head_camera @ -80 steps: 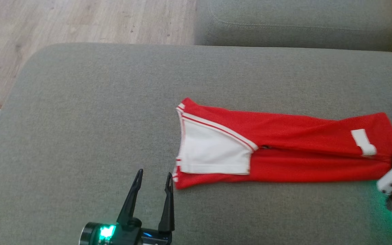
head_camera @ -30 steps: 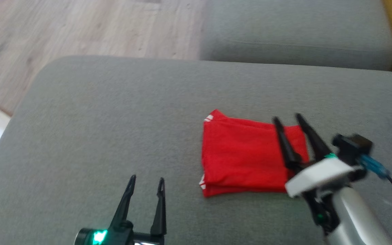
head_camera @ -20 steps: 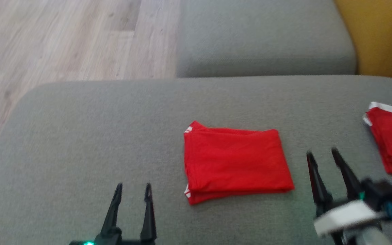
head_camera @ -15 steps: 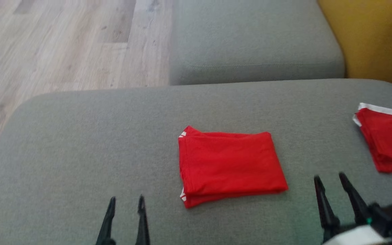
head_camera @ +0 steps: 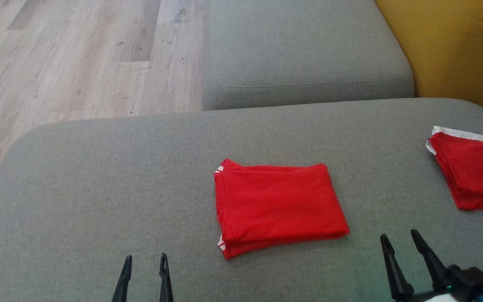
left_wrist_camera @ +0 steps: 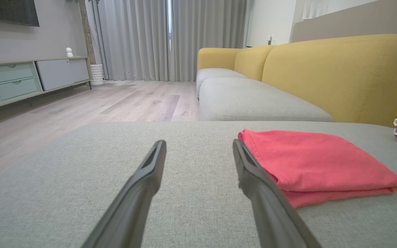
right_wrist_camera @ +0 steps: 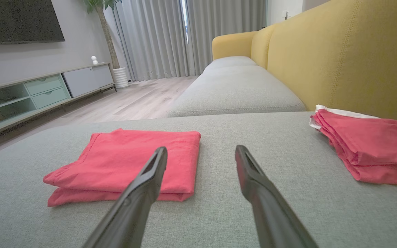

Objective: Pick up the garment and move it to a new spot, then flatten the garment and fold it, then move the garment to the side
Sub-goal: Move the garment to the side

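The garment (head_camera: 277, 207) lies folded into a red rectangle in the middle of the grey cushion (head_camera: 99, 184), with bits of white trim at its left corners. It also lies at the right in the left wrist view (left_wrist_camera: 315, 165) and at the left in the right wrist view (right_wrist_camera: 129, 162). My left gripper (head_camera: 145, 259) is open at the bottom left, clear of the cloth. My right gripper (head_camera: 398, 238) is open at the bottom right, just off the garment's right edge. Both hold nothing.
A second folded red garment with white edge trim (head_camera: 470, 174) lies at the cushion's right edge (right_wrist_camera: 367, 148). Another grey seat cushion (head_camera: 304, 54) and a yellow backrest (head_camera: 455, 50) stand behind. Wooden floor (head_camera: 69, 63) lies beyond the cushion's left and far edges.
The garment, long and flat before, is now folded in half. My right gripper let go and drew back to the lower right. The camera also shifted, bringing more of the second red garment into view.
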Controlling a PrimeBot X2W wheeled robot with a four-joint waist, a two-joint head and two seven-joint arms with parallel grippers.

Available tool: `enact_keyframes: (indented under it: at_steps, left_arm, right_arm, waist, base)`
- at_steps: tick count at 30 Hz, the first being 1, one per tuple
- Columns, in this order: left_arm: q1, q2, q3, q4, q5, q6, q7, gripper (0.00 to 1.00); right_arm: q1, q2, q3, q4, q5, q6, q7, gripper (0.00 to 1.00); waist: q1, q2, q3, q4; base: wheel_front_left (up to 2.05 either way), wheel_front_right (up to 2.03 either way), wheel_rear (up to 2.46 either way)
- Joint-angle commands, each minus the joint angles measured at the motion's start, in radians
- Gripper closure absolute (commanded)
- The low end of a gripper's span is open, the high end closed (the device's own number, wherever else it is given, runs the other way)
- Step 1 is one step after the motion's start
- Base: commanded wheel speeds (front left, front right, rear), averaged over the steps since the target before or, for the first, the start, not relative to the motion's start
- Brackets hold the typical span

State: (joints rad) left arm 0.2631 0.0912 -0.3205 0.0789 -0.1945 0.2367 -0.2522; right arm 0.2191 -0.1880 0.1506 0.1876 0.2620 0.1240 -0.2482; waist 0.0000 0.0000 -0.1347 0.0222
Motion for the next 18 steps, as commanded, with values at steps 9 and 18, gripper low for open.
enact_keyframes:
  at_steps: [9, 18]
  left_arm:
    - [-0.04, -0.026, 0.054, -0.024, 0.028, -0.022, -0.01, 0.0]
    - [-0.073, -0.035, 0.03, -0.03, 0.045, -0.037, -0.01, 0.0]
  right_arm:
    - [-0.048, -0.013, 0.028, -0.021, -0.004, 0.007, -0.013, 0.0]
    - [-0.181, -0.053, 0.119, 0.06, 0.172, 0.007, -0.007, 0.0]
  waist:
    - [0.0, 0.0, 0.013, 0.002]
    - [0.0, 0.0, 0.126, 0.038]
  base:
    - [0.0, 0.0, 0.0]
    - [0.0, 0.0, 0.0]
